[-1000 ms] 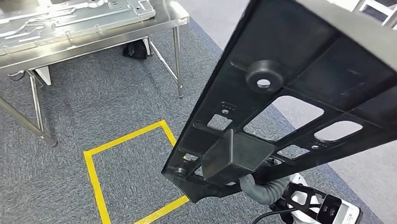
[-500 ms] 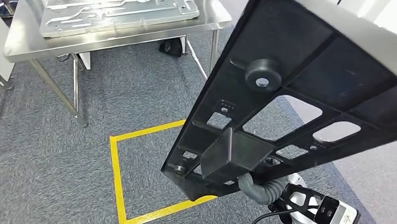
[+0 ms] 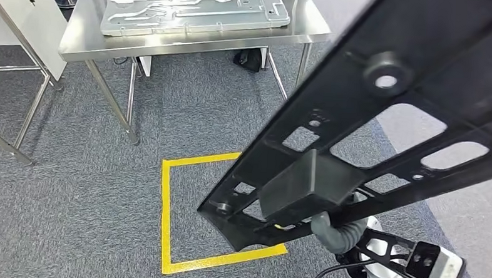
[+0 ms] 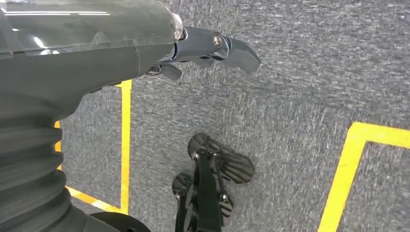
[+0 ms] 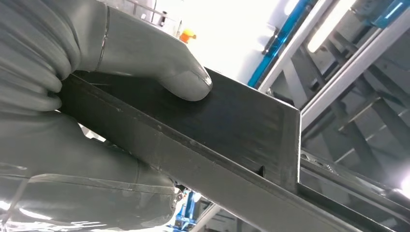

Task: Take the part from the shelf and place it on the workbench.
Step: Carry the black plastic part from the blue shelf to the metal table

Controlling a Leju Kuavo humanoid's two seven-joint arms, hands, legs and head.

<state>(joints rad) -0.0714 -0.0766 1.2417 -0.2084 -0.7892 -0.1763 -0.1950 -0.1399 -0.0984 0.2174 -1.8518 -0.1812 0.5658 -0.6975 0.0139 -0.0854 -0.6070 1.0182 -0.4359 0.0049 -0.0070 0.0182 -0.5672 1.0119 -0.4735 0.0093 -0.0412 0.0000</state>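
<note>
Workbench [image 3: 191, 39] further right in view (camera turned), part [image 5: 227, 121] between right hand [image 5: 72, 96] fingers [image 5: 186, 79]

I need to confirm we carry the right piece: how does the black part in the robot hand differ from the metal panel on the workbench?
The black part is matte and dark; the metal panel is shiny silver. The part is tilted in the air, gripped by the right robot hand; the panel lies flat on the workbench. The part has large open cutouts; the panel shows mostly pressed ribs and small holes. Both are long, flat pieces.
</note>
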